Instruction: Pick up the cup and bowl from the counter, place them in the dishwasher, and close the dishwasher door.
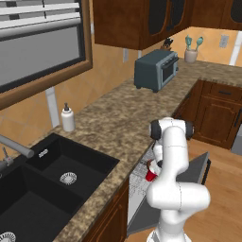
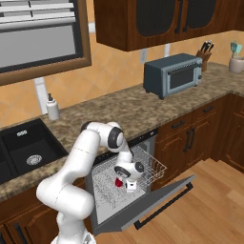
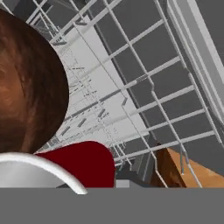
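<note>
Arm reaching down into the open dishwasher point(image 2: 102, 183), whose door point(image 2: 164, 198) hangs partly lowered, handle bar outward. The white rack point(image 2: 152, 167) is pulled partway out over the door. The gripper point(image 2: 125, 183) sits low inside the rack with the red cup point(image 2: 118, 181) at its tip; from the left base camera the cup point(image 1: 151, 174) shows just beside the forearm, over the rack point(image 1: 137, 177). Whether the fingers clamp the cup or stand apart from it cannot be told, as the fingertips are hidden. At the wrist camera, the cup point(image 3: 85, 164) lies close at the lower edge, with the brown bowl point(image 3: 28, 87) large at the left, both against the wire grid point(image 3: 144, 100). The counter point(image 2: 128, 112) carries a toaster oven point(image 2: 174, 75) and a soap bottle point(image 2: 52, 107) beside the sink point(image 2: 28, 150).
</note>
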### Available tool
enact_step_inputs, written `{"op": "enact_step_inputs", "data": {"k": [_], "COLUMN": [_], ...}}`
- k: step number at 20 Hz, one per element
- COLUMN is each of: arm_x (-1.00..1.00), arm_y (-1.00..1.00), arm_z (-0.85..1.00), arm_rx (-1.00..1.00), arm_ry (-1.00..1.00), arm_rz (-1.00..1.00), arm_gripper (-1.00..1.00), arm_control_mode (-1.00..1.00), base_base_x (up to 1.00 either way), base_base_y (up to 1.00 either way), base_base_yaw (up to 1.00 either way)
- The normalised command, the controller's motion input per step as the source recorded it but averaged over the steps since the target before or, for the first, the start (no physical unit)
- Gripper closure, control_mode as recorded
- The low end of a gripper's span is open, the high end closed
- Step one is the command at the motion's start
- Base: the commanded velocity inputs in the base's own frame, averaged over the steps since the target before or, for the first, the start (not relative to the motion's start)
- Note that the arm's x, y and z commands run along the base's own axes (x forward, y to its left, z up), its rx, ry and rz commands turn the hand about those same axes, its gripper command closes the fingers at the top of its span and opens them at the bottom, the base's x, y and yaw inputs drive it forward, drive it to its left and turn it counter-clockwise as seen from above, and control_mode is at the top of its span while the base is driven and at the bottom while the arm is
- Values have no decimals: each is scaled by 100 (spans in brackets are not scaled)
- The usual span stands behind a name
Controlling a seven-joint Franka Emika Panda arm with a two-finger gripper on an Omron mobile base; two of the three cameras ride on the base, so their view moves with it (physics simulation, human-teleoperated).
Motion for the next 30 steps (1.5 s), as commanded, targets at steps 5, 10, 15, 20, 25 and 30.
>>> {"op": "enact_step_inputs", "data": {"k": [5, 10, 15, 20, 25, 30], "arm_x": [-11, -48, -58, -50, -42, -29], "arm_y": [0, -14, -30, -75, -100, -100], "arm_z": [-17, 42, 100, 100, 95, 42], "arm_rx": [0, 2, 11, 15, 22, 20], "arm_ry": [-2, -12, -21, -9, 0, 4], "arm_rz": [0, 0, 0, 0, 0, 0], "arm_gripper": [-100, -100, -100, -100, -100, -100], "arm_control_mode": [-100, -100, -100, -100, -100, -100], "base_base_x": [0, 0, 0, 0, 0, 0], "base_base_y": [0, 0, 0, 0, 0, 0], "base_base_yaw": [0, 0, 0, 0, 0, 0]}}
